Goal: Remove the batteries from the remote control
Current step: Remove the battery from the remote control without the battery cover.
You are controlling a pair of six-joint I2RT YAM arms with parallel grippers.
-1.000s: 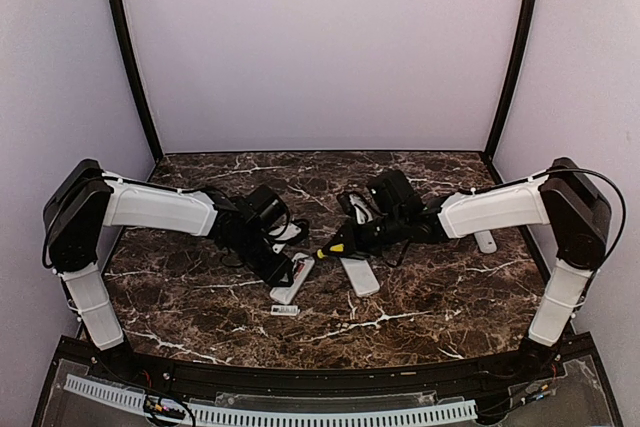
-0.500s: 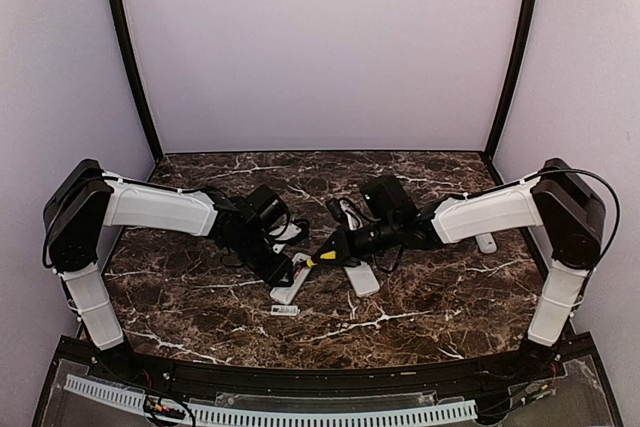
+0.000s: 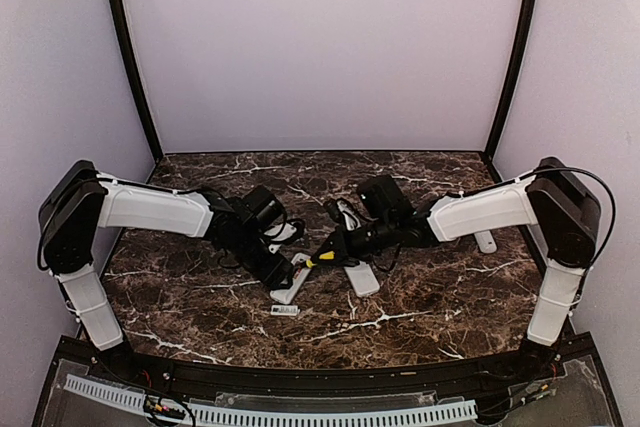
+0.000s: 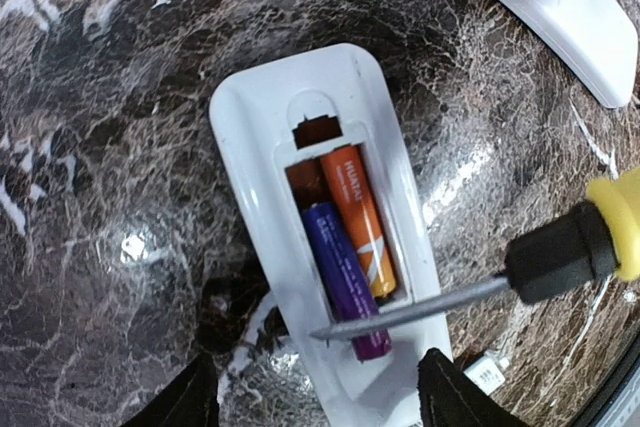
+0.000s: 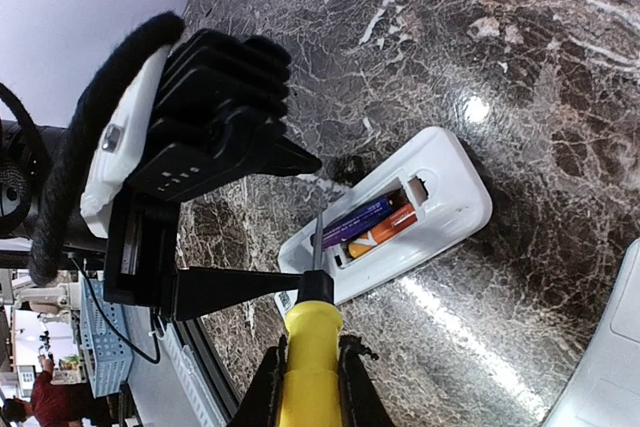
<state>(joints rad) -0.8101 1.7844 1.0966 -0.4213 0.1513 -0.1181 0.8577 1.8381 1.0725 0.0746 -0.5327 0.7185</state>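
Observation:
A white remote lies back up on the marble with its compartment open. In it sit an orange battery and a purple battery side by side. My left gripper is open, its fingers straddling the remote's near end. My right gripper is shut on a yellow-handled screwdriver. The screwdriver's metal tip rests across the near end of the purple battery. In the top view the remote lies between the left gripper and the right gripper.
A second white remote lies just right of the open one and shows in the left wrist view. A small white cover lies in front. Another white remote lies at far right. White pieces lie behind the grippers.
My right arm has moved slightly left with the screwdriver, keeping its tip at the open remote. The left arm and the remote have barely moved.

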